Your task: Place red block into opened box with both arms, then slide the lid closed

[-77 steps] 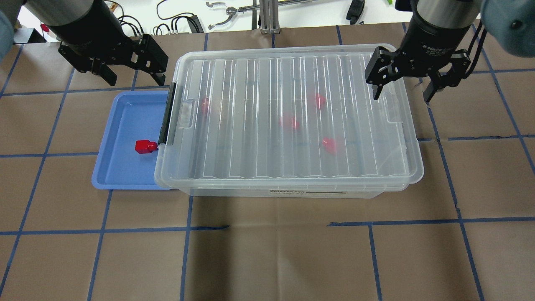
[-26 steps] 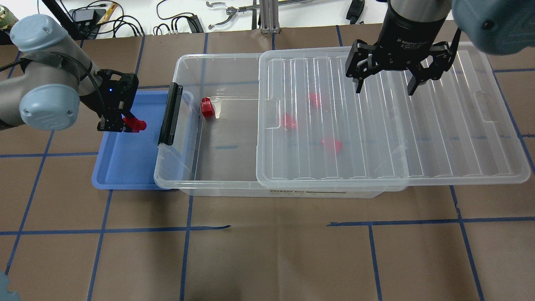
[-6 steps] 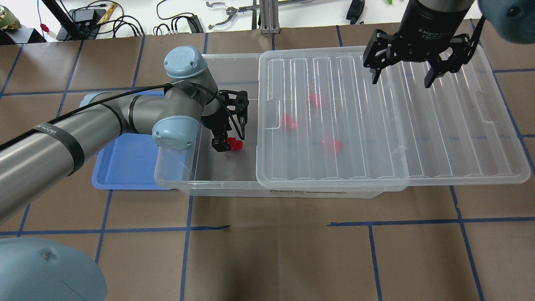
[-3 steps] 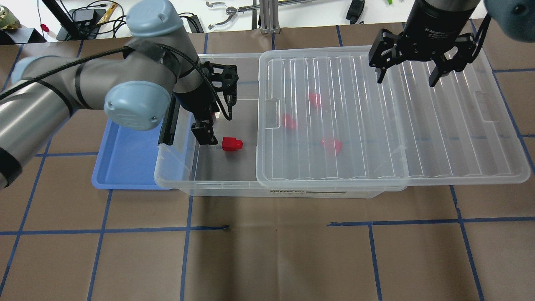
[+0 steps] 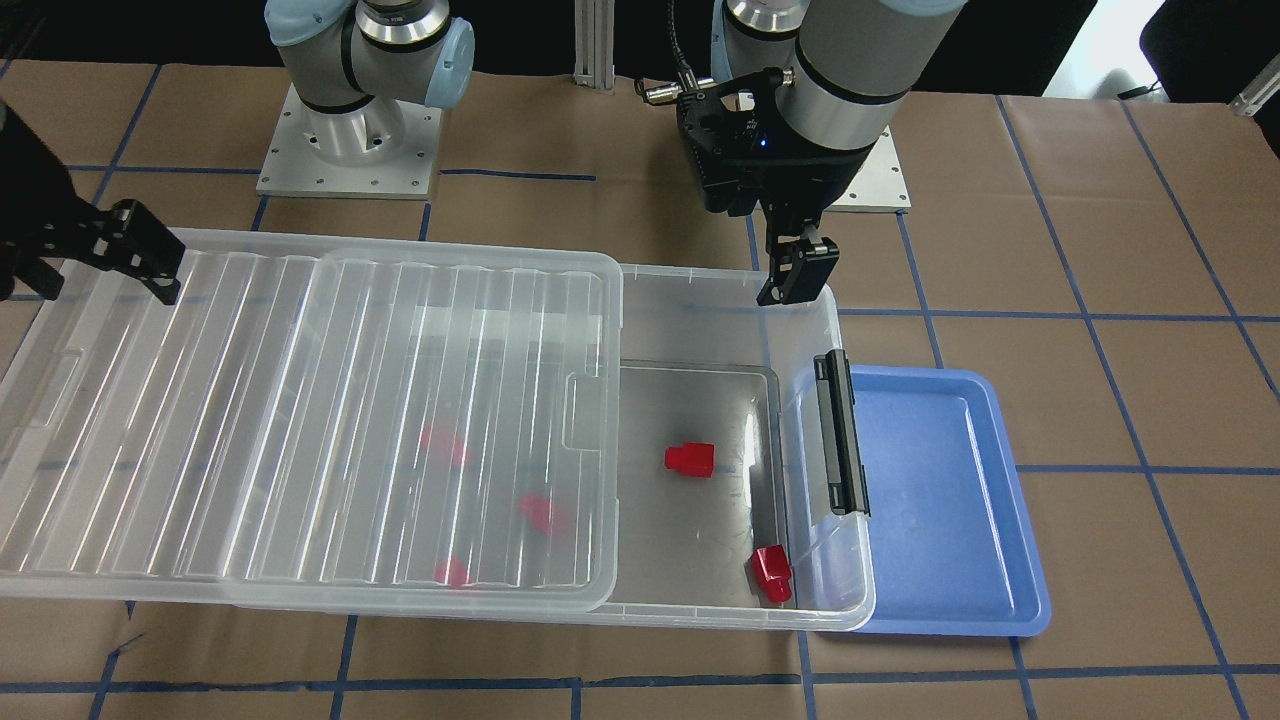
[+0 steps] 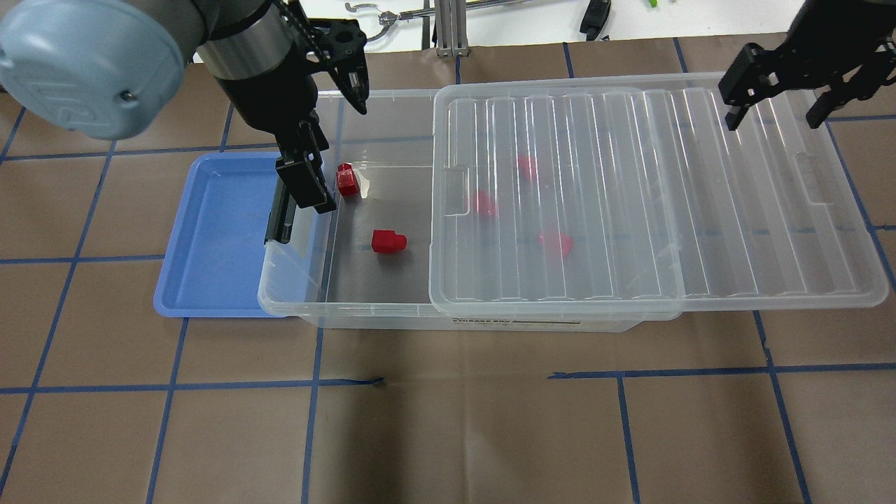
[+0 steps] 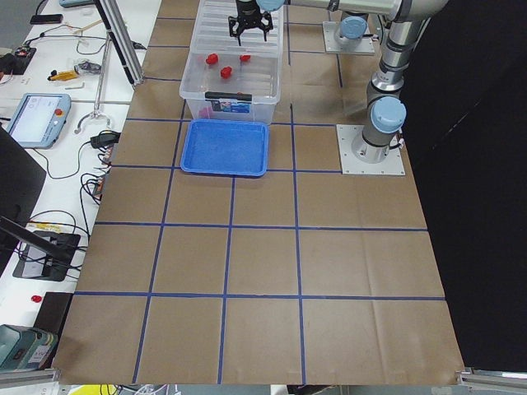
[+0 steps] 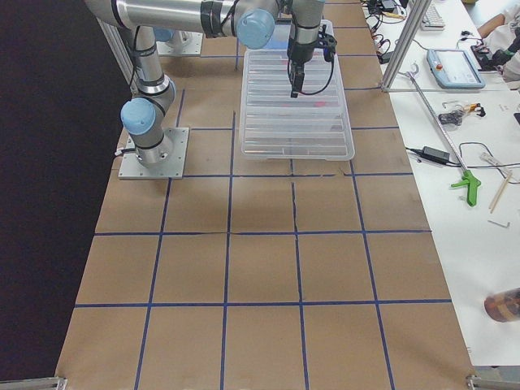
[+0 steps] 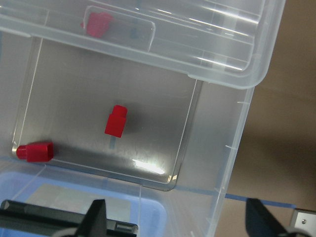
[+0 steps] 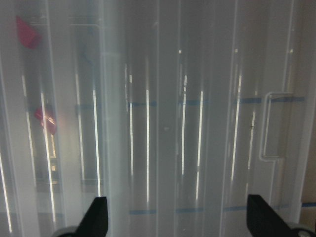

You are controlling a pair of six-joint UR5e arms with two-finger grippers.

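The red block [image 6: 388, 241] [image 5: 690, 459] [image 9: 116, 120] lies free on the bare floor of the box [image 6: 290, 294]. My left gripper [image 6: 343, 157] hangs open and empty above the box's latch end, far-left of the block. The lid [image 6: 700, 210] [image 10: 163, 128] is slid to the right, so the box's left part is uncovered. My right gripper [image 6: 770, 122] stands open over the lid's far right part, holding nothing. A second red block [image 6: 346, 179] sits in the box's far-left corner. More red blocks [image 6: 556, 243] show blurred under the lid.
An empty blue tray [image 6: 210, 238] [image 5: 930, 500] lies against the box's latch end, partly under its rim. The black latch bar [image 5: 838, 430] stands along that short end. Brown paper with blue tape lines covers the table. Cables and tools lie beyond the far edge.
My left gripper has opened, let go of the red block, risen and drawn back toward the far-left. The block now rests on the box floor. My right gripper has shifted right along the lid.
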